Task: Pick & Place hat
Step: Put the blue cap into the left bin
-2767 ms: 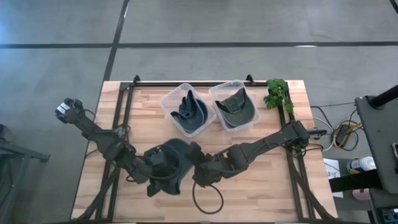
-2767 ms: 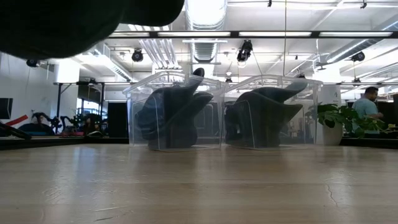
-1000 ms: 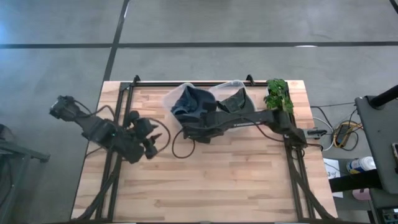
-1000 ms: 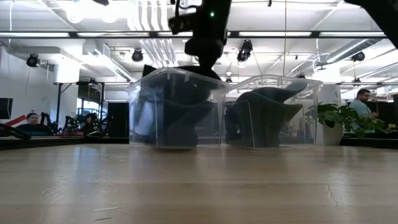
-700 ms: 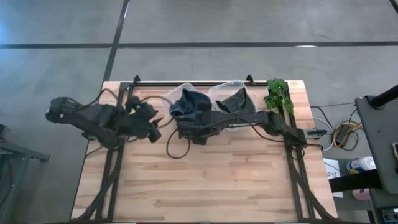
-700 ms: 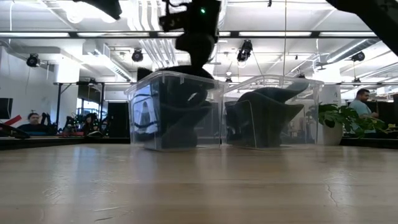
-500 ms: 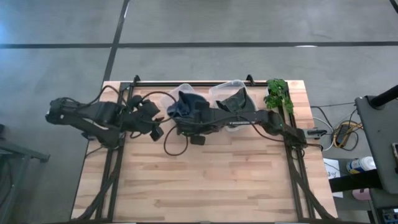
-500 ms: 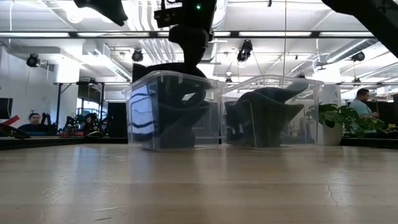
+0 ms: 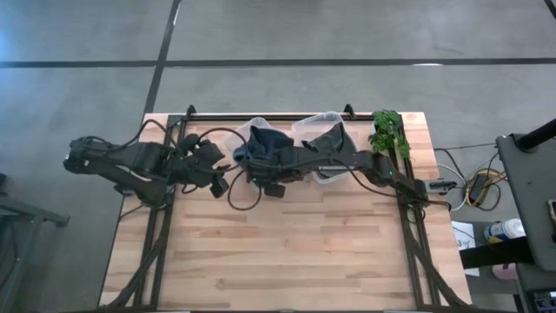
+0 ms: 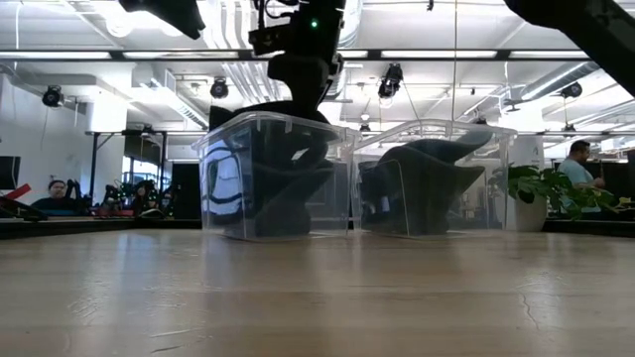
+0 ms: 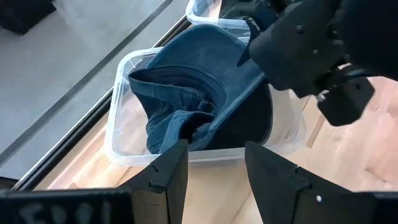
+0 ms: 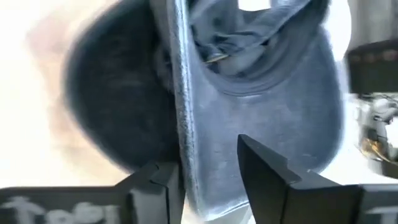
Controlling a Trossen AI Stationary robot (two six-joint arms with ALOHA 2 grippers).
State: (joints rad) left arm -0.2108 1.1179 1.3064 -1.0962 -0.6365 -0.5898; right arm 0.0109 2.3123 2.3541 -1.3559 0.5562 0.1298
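Two clear bins are seen side by side at the far edge of the worktop (image 9: 287,252). The left bin (image 9: 248,139) holds blue hats (image 11: 205,106), crown and brim partly above its rim; the right bin (image 9: 326,126) holds an olive hat (image 9: 330,143). The right end effector (image 12: 208,177) is positioned directly over the left bin, its fingers parted with a blue hat's brim edge between them; whether the pads are touching the fabric cannot be told. In the low view the right arm is seen descending to the left bin's rim (image 10: 273,124). The left end effector (image 11: 214,180) is held open and empty, just beside the left bin, pointed at it. A green plant (image 9: 387,130) is noted at the worktop's far right corner. People are visible in the room behind.
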